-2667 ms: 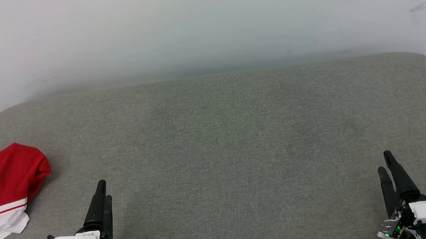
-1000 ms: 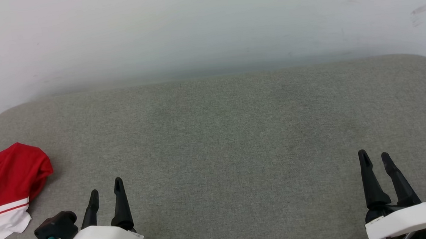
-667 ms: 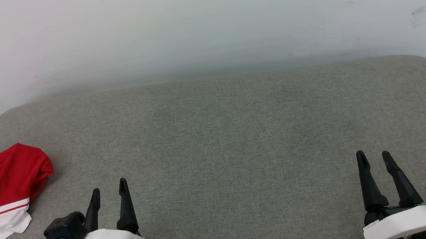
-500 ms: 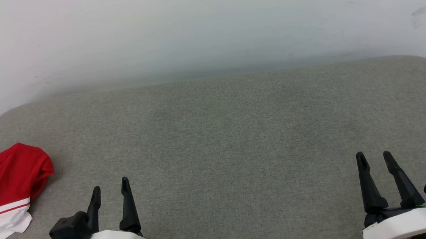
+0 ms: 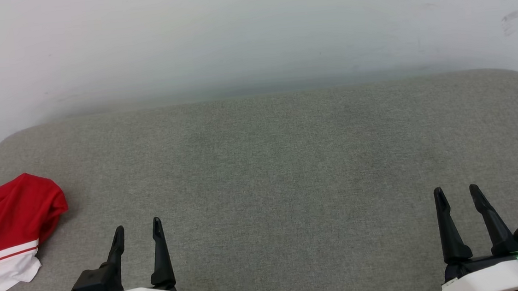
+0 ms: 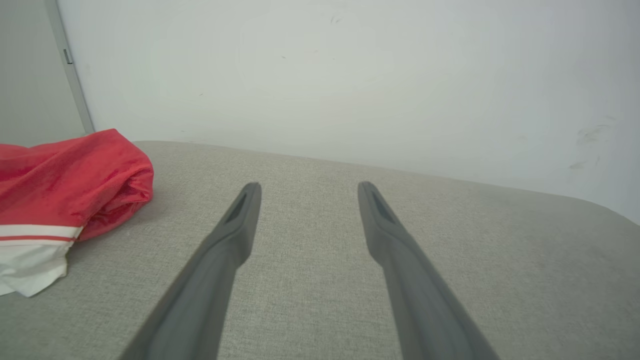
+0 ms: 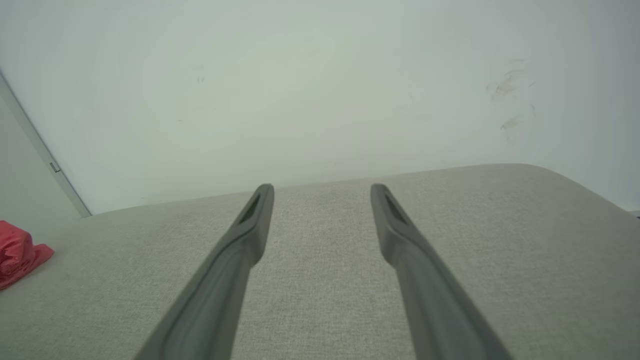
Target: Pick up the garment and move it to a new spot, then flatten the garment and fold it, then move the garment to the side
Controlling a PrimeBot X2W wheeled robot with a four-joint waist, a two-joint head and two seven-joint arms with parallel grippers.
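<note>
No words, numbers or labels could be read anywhere I looked. The crumpled red shirt (image 5: 12, 216) showed only plain cloth and its white and red stripes, no print facing out.

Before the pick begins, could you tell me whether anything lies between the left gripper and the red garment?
Nothing visible does: bare grey cushion runs from the open left gripper to the garment, which lies bunched near the cushion's left edge.
</note>
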